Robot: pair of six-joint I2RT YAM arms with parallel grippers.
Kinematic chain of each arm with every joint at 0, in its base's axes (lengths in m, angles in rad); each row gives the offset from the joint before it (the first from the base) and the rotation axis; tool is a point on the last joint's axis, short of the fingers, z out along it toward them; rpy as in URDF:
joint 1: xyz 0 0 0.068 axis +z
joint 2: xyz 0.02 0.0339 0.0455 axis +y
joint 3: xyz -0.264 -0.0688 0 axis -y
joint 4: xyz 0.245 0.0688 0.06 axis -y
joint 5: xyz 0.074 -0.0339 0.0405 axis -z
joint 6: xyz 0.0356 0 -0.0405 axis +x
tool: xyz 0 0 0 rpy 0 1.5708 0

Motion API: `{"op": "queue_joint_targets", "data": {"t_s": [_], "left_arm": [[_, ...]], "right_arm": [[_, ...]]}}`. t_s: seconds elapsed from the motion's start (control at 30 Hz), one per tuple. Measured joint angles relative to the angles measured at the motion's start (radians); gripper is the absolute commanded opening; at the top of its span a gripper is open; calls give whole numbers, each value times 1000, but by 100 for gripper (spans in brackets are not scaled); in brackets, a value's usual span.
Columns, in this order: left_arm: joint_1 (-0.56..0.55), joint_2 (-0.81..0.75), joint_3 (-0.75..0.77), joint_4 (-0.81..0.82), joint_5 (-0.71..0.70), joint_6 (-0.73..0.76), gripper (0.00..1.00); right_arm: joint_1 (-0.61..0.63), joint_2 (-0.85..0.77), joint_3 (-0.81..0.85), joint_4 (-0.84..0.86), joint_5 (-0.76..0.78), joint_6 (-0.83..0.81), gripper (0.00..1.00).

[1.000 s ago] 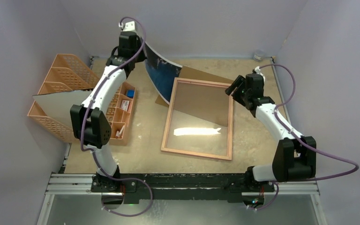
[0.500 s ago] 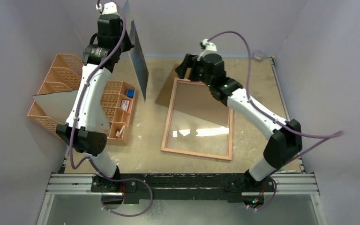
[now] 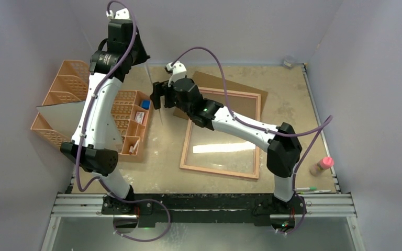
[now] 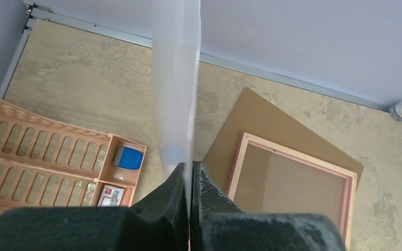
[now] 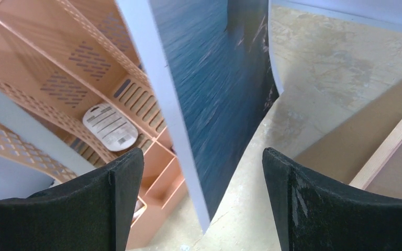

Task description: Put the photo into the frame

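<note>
Orange plastic organiser trays stand at the left. Just beside them the left gripper, held high, pinches the top edge of the photo, which hangs upright. The right gripper has its fingers spread wide either side of the print's lower part, and the frame lies flat to the right on a brown backing board.

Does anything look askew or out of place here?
The frame lies skewed to the table, partly over the brown backing board. The photo hangs vertically, pinched in the shut left gripper, not flat. Nothing looks spilled or damaged.
</note>
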Motion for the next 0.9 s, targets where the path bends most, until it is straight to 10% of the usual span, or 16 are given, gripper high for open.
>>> {"op": "queue_joint_targets", "data": {"t_s": [0.53, 0.9], "left_arm": [[0, -27, -8, -19, 40, -50, 0], [0, -37, -40, -18, 70, -57, 0]], "right_arm": [[54, 129, 116, 62, 204, -51, 72], [74, 207, 235, 47, 331, -119, 31]]}}
